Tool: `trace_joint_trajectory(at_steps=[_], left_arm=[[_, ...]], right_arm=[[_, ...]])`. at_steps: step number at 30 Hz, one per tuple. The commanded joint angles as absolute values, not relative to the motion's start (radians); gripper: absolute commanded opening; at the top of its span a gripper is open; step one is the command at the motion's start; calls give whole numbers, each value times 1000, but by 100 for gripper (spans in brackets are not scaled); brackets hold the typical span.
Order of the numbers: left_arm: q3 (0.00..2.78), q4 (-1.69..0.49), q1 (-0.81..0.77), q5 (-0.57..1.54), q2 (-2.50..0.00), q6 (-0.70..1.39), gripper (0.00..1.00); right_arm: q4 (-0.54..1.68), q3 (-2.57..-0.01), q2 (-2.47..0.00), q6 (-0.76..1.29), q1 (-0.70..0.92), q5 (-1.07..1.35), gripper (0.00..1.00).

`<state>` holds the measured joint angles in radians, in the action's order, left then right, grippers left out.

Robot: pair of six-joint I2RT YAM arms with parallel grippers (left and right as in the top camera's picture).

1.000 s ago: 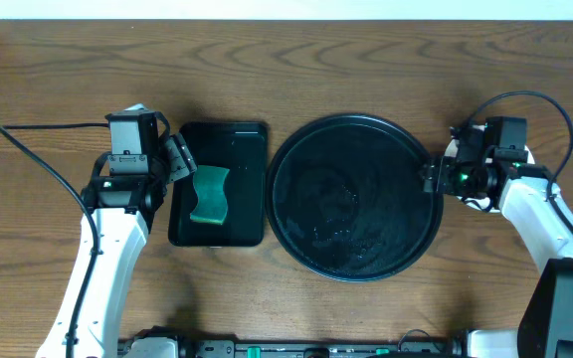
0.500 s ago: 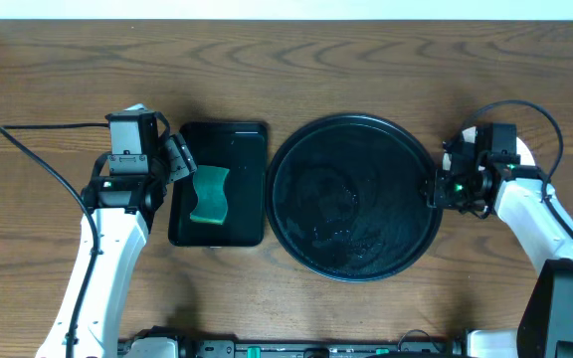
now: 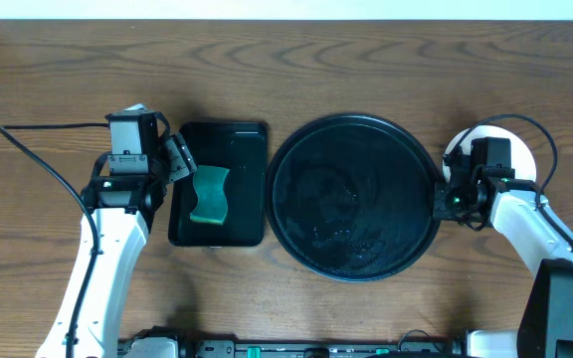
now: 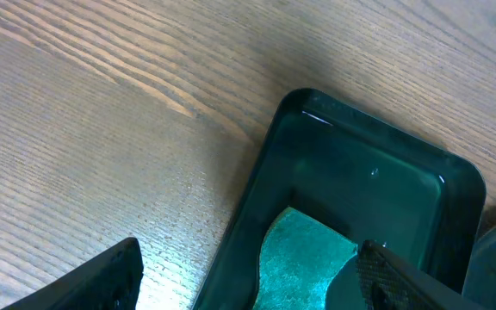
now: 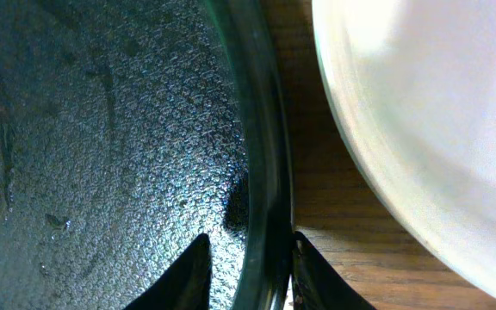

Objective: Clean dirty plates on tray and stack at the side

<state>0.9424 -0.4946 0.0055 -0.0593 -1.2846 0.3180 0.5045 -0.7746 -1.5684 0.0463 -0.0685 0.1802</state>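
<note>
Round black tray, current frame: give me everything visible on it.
The round tray is black, wide, with a raised rim and a pebbled floor showing wet-looking streaks. It lies flat on the table, no plates on it. The rectangular tray sits close on its left; contact unclear. A white plate lies right of it, bare wood between. The right gripper straddles its right rim, one finger inside, one outside; whether they pinch is unclear.
</note>
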Motion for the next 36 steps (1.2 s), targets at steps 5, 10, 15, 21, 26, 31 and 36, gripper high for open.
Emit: trace_joint_trajectory(at_steps=[5,10,15,21,26,31,36], left_arm=[[965,-496,8,-76,-1280,327,80],[965,-496,8,-76,-1280,327,80],[965,-495,8,-76,-1280,327,80],[965,-495,8,-76,-1280,327,80],[965,-495,8,-76,-1280,327,80],[965,-495,8,-76,-1280,327,80],[965,-495,8,-76,-1280,327,80]], right_arm=[[485,-767,-1554,47,-64,169,18],[456,-746,-1554,47,-64,169,8],[456,-742,-1554,47,-64,170,1],[456,-742,-1554,47,-64,186,1],[456,-742,-1554,46,-64,211,1],[456,-742,-1554,46,-64,213,1],[456,-742,-1554,46,-63,234,1]])
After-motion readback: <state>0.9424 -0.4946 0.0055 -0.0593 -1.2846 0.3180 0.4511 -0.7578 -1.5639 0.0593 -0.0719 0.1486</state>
